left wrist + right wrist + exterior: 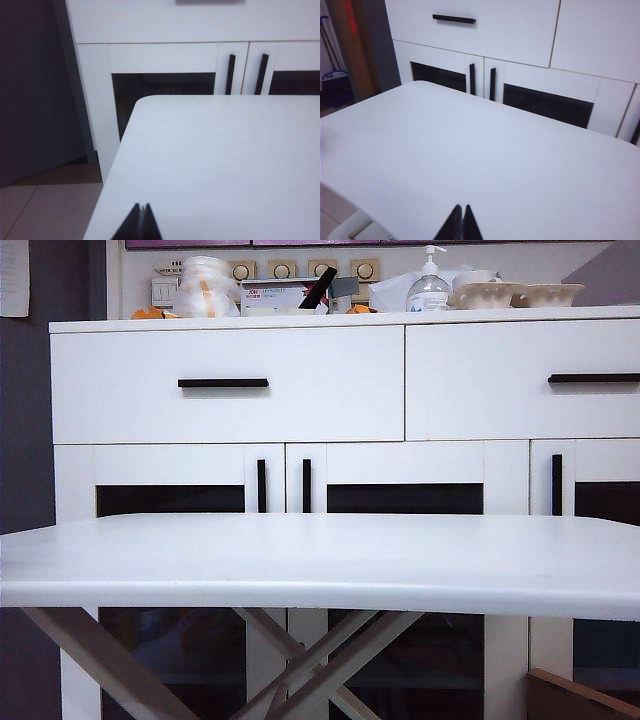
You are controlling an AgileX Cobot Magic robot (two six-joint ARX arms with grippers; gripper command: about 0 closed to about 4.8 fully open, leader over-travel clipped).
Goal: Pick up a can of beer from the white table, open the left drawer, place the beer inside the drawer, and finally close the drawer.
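since no can of beer shows in any view and the left drawer [228, 384] sits flush, left gripper [143, 207] and right gripper [461, 208] hover, jaws together, above the white table [320, 560], apparently done.

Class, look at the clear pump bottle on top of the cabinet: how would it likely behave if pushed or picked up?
The pump bottle stands tall and narrow with its pump head on top, so a high push would probably tip it. Its clear plastic looks smooth, likely somewhat slippery. How full it is cannot be read, so its weight is uncertain.
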